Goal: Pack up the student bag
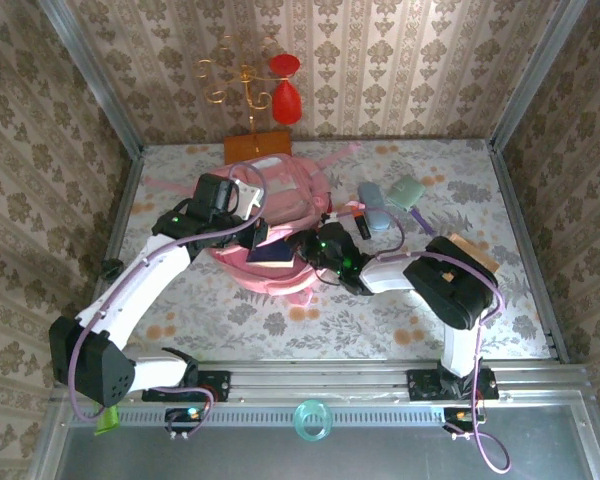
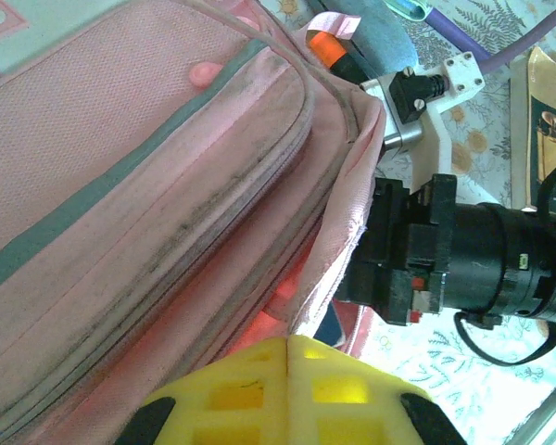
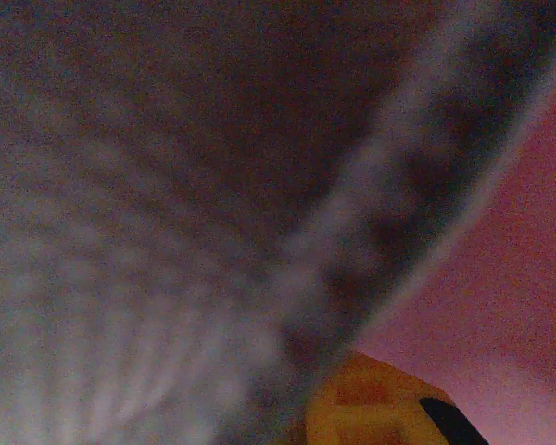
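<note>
The student bag (image 1: 288, 188) lay flat on the flower-patterned table (image 1: 230, 325), towards the back and a little left of the middle, its straps trailing off to the left and right, and both arms had reached in to meet at its near edge. From the left wrist camera the bag's pink fabric, with a grey-green trim band and grubby seams, sloped across most of the view. The left gripper (image 2: 287, 360) was fully closed, its yellow fingers (image 2: 236, 394) pressed flat against each other. The loose edge of the bag's flap ran down right to their tips, though I could not tell whether any cloth was pinched between them. The right gripper (image 1: 315, 245) came in from the other side with its black wrist hard against that same flap, its tips buried in the fabric. Its own camera gave only blurred grey and pink cloth and one yellow finger (image 3: 375, 410). It was all but closed, and I could not make out what, if anything, it held. Something flat and dark blue (image 1: 270, 252) sat in the bag's open mouth between the two grippers. To the right of the bag lay a blue pouch (image 1: 373, 202) and a green pouch (image 1: 407, 190), side by side, and a tan book (image 1: 475, 250) partly under the right arm.
</note>
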Action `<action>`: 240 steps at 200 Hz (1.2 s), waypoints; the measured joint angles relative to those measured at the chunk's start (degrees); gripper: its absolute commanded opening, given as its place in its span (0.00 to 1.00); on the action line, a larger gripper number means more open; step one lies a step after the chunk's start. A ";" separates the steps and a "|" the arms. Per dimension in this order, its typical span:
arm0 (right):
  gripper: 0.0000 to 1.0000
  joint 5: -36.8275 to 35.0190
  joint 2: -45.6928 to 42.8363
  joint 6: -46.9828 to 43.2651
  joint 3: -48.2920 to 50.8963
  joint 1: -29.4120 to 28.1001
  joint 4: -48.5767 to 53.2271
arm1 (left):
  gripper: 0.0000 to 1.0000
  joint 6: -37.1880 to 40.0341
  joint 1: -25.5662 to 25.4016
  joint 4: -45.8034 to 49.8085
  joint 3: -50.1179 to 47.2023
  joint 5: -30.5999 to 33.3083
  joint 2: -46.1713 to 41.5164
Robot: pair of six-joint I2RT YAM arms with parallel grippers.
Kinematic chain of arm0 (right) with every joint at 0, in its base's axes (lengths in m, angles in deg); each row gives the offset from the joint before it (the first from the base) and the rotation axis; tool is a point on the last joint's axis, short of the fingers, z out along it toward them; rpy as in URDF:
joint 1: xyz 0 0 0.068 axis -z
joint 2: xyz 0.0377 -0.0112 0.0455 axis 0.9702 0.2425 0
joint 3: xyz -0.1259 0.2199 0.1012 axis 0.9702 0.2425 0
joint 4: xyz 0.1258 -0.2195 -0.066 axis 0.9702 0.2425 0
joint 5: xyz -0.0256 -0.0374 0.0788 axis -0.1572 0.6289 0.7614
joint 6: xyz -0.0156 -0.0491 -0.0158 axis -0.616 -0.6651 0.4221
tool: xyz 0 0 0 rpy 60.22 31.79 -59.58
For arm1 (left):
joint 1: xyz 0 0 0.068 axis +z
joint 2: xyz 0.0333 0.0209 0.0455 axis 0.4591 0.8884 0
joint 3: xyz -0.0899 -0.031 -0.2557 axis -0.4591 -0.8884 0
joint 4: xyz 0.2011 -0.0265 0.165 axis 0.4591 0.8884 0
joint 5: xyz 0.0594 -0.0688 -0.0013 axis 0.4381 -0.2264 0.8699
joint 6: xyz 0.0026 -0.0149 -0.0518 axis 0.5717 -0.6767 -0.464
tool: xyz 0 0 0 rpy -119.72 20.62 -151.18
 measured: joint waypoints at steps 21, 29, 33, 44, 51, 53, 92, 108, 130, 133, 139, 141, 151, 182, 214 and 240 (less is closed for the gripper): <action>0.00 -4.70 2.25 0.74 -1.60 -0.98 -1.42 | 0.00 0.00 -0.24 0.00 0.00 0.20 0.00; 0.00 -6.47 3.34 1.14 -2.62 -1.40 -1.90 | 0.00 0.00 -0.26 0.00 0.00 0.24 0.00; 0.00 -7.26 3.85 1.25 -3.13 -1.57 -2.14 | 0.00 0.00 -0.26 0.00 0.00 0.26 0.00; 0.00 -9.70 5.22 1.49 -4.61 -2.12 -2.38 | 0.00 0.00 -0.24 0.00 0.00 0.46 0.00; 0.00 -10.99 5.86 1.73 -5.40 -2.45 -2.47 | 0.00 0.00 -0.24 0.00 0.00 0.70 0.00; 0.00 -11.45 6.05 1.70 -5.64 -2.56 -2.49 | 0.00 0.00 -0.24 0.00 0.00 0.79 0.00; 0.18 -19.56 9.81 2.97 -10.36 -4.20 -2.40 | 0.00 0.00 -0.24 0.02 0.00 1.53 0.00; 0.37 -21.62 10.91 3.02 -12.15 -4.28 -1.38 | 0.00 0.00 -0.26 0.02 0.00 1.70 0.00; 0.56 -22.75 10.80 1.40 -12.90 -3.63 0.63 | 0.00 -0.02 -0.35 -0.07 0.00 1.73 -0.39; 0.58 -22.77 10.78 0.66 -12.76 -3.54 0.72 | 0.00 0.00 -0.37 -0.07 0.00 1.79 -0.50; 0.60 -22.69 10.58 -0.09 -12.07 -3.26 0.74 | 0.00 0.00 -0.48 -0.07 0.00 1.95 -0.70; 0.60 -22.64 10.49 -0.17 -11.87 -3.19 0.83 | 0.00 -0.02 -0.55 -0.07 0.00 1.95 -0.79; 0.62 -22.34 9.66 -1.16 -9.90 -2.64 0.90 | 0.00 -0.02 -0.59 -0.07 0.00 2.16 -1.20; 0.65 -20.39 3.45 -5.33 -2.58 -1.14 2.47 | 0.00 -0.04 -0.59 -0.07 0.00 2.78 -1.55; 0.65 -17.92 -5.55 -9.35 3.89 -1.16 3.87 | 0.00 -0.28 -0.63 -0.07 -0.04 3.45 -1.70; 0.64 -15.41 -12.59 -13.66 9.40 -1.22 4.57 | 0.00 -0.61 -0.59 -0.68 -0.94 4.57 -2.01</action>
